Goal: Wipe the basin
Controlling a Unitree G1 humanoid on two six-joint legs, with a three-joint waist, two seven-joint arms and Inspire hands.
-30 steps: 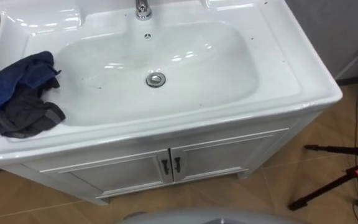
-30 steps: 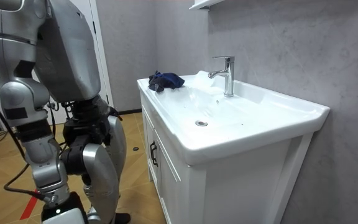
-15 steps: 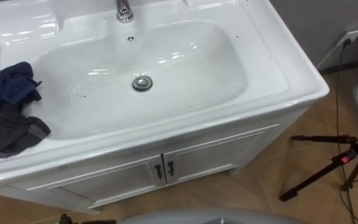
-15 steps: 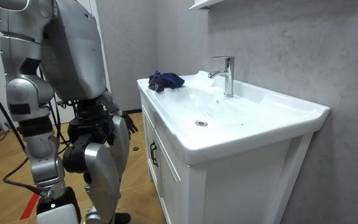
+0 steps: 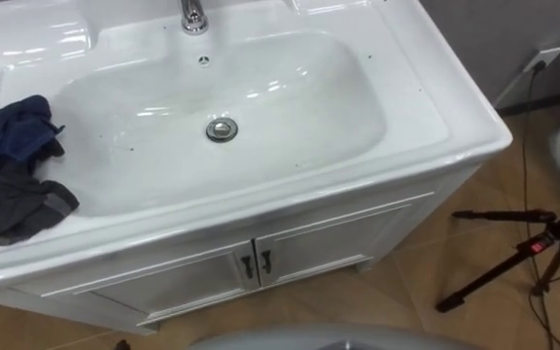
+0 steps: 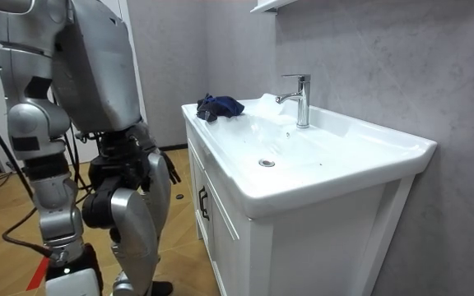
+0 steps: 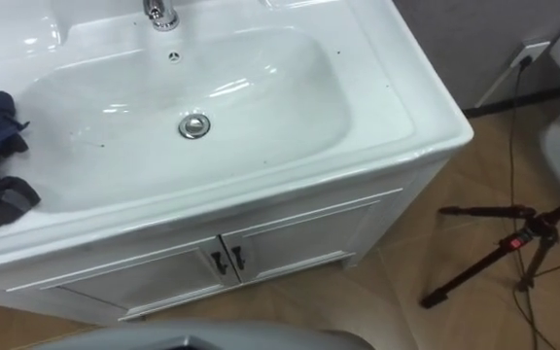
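A grey-walled washroom with a wooden floor: the robot stands upright in front of a white basin set on a white cabinet with two closed doors. A crumpled dark blue and grey cloth lies on the basin's rim at the robot's left, partly over the edge of the bowl, with neither hand touching it. The tap rises at the back, above the drain. In the room view the left hand hangs by the hip, fingers apart and empty; the right hand hangs low, its fingers impossible to make out. A black tripod stands on the floor to the right.
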